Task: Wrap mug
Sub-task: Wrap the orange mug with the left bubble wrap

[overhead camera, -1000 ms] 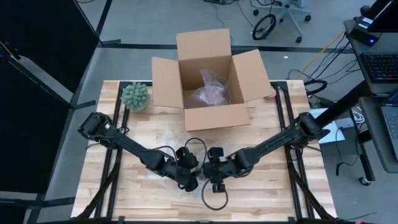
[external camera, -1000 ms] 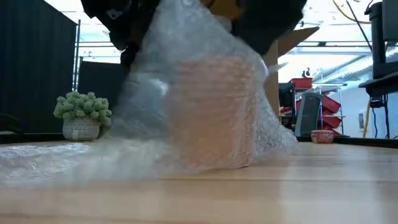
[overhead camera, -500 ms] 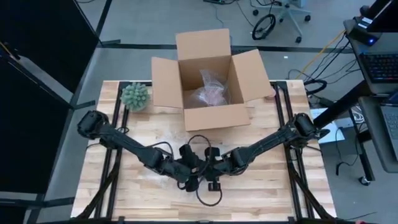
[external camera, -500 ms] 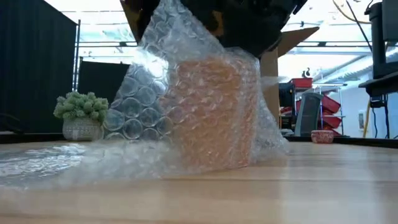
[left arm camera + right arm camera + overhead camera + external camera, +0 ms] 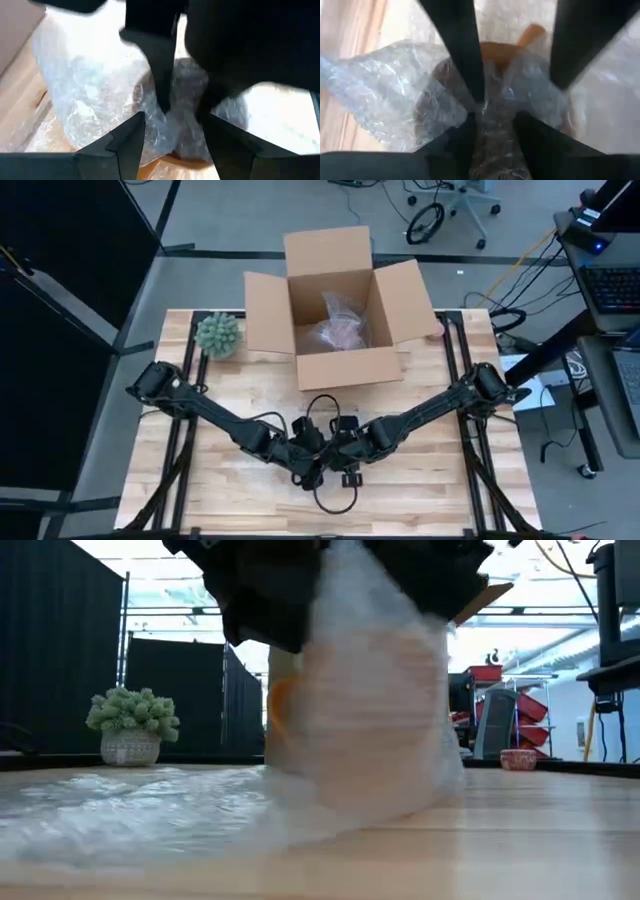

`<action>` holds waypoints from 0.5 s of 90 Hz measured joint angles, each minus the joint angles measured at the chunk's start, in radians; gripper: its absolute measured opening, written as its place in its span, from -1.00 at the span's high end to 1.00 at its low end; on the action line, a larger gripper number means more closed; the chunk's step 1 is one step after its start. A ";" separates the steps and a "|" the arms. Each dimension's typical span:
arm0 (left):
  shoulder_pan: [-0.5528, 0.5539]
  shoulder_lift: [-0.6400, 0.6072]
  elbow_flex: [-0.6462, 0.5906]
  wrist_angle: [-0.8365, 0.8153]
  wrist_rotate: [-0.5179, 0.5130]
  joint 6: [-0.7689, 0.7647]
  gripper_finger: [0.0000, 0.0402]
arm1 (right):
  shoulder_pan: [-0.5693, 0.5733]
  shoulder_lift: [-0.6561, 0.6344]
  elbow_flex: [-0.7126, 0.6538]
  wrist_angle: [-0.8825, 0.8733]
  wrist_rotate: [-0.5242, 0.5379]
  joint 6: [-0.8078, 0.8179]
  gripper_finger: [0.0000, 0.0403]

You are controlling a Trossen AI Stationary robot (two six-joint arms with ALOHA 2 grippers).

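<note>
At mid-table, both hands, left [image 5: 311, 471] and right [image 5: 345, 470], have drawn closer, fingers parted at the bubble wrap [image 5: 200, 815] around the mug [image 5: 350, 730].

Floor: grey and smooth, with dark tape lines [image 5: 250, 252] crossing it behind the table.
Walls: black curtain panels [image 5: 60, 650] on the left side of the room.
Furniture: a wooden table [image 5: 450, 490] on a black frame; an office chair [image 5: 470, 205] far behind; a desk with a keyboard [image 5: 610, 285] at the right edge.
Cables: yellow and black ones [image 5: 520, 270] on the floor (loosely coiled).
Light: bright, from the ceiling area [image 5: 540, 630] in the low view.
Far shelf: red items [image 5: 515, 710], too small to tell.
</note>
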 joint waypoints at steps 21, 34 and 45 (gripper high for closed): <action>-0.003 0.001 -0.001 0.053 -0.008 0.021 0.06 | 0.000 0.000 0.080 -0.181 -0.004 0.073 0.34; -0.007 0.008 -0.007 0.036 0.009 0.033 0.06 | -0.001 -0.064 0.108 -0.129 0.005 0.087 0.34; -0.007 0.011 -0.011 0.019 0.026 0.028 0.06 | 0.002 -0.056 0.104 -0.096 0.002 0.077 0.34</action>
